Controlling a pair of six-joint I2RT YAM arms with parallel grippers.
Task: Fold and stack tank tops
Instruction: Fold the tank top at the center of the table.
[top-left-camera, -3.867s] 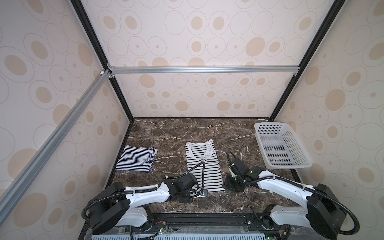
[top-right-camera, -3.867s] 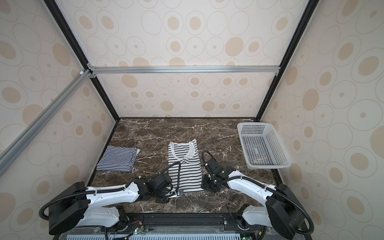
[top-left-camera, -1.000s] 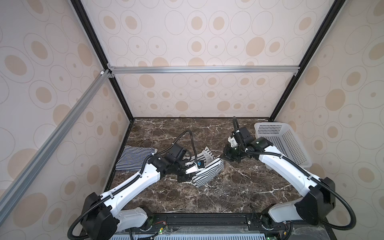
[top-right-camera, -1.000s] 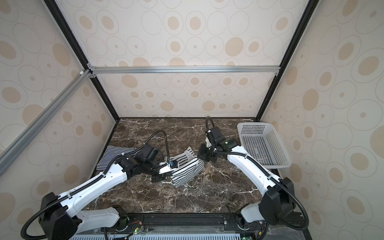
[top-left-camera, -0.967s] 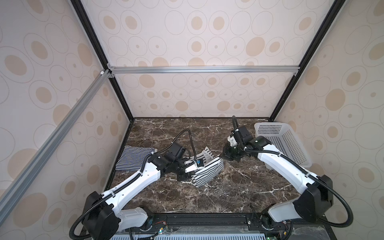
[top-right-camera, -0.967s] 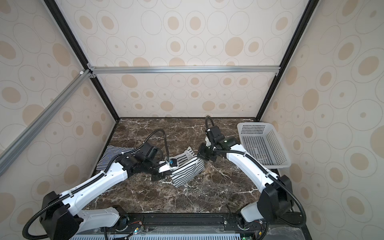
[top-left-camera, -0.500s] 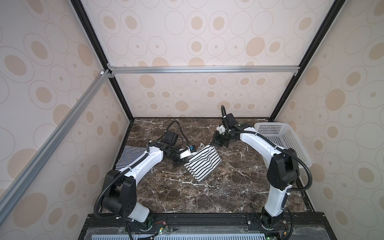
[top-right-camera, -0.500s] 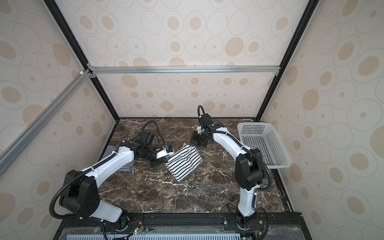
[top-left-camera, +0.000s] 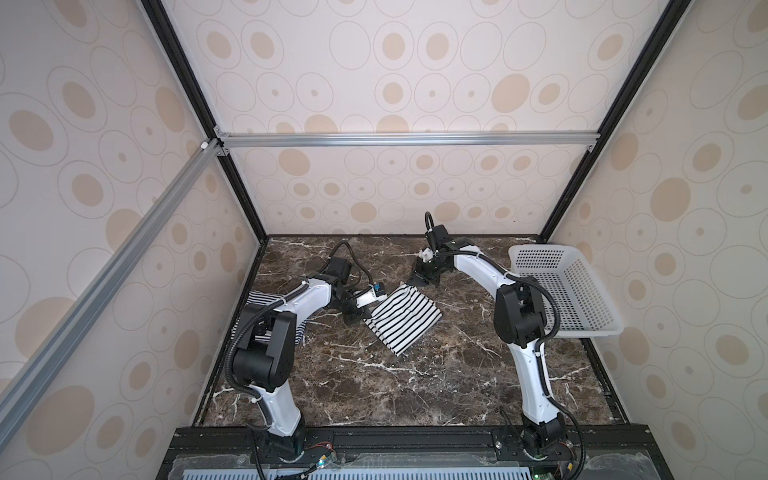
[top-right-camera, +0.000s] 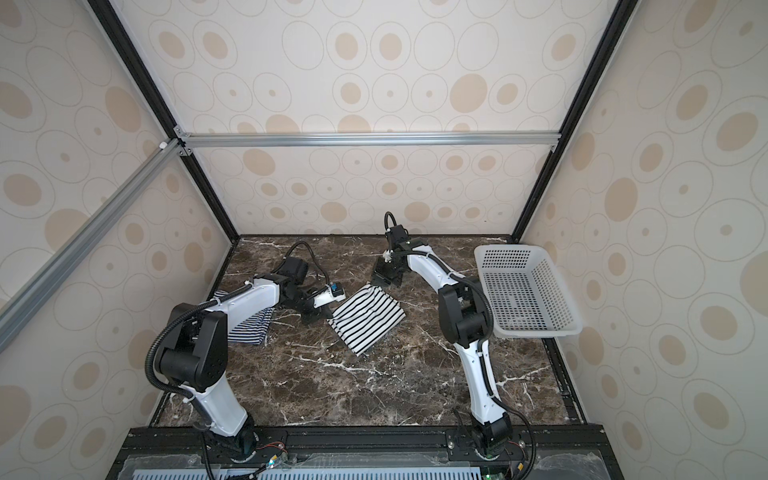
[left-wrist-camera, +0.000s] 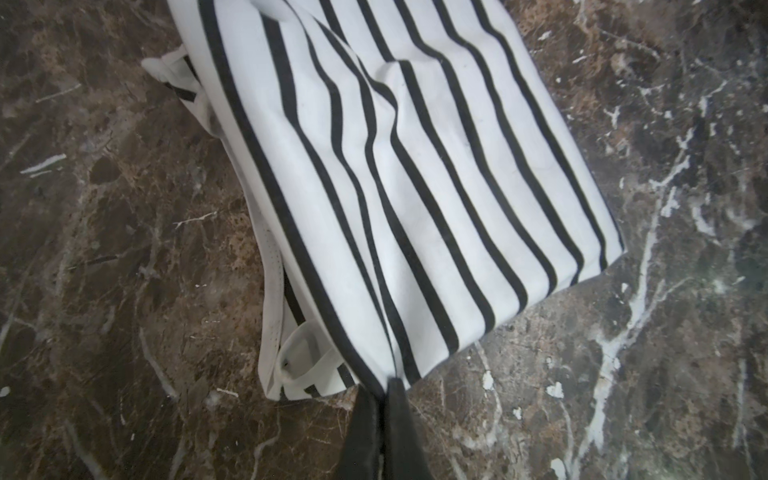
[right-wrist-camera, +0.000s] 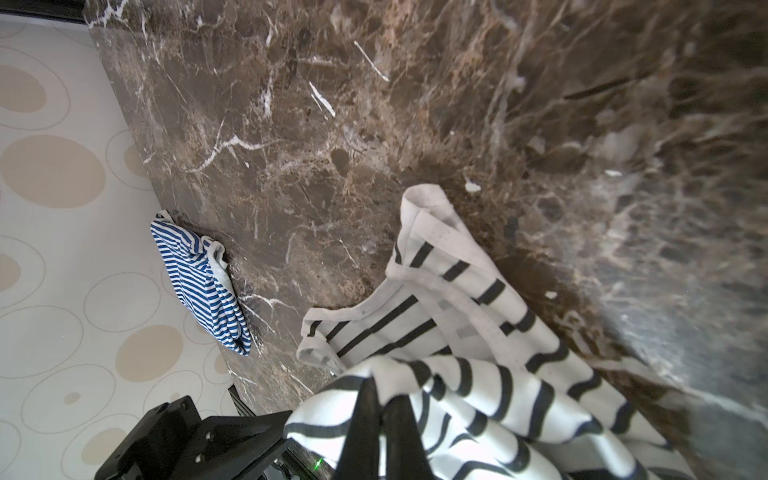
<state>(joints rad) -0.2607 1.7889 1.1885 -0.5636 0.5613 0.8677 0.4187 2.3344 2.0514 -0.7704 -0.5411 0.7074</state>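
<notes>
The white tank top with wide black stripes lies doubled over, skewed, at mid-table in both top views. My left gripper is shut on its left corner, a little above the marble. My right gripper is shut on its far corner, where the cloth bunches over the fingers. White straps stick out from under the fold. The finely navy-striped tank top lies folded by the left wall, partly hidden behind my left arm.
A white perforated basket stands against the right wall. The dark marble tabletop is closed in by patterned walls on three sides. Both arms reach far back over the table.
Over the last few seconds both arms carried the striped top's held edge toward the back of the table and raised it a little. The top went from lying flat to lying doubled on the marble.
</notes>
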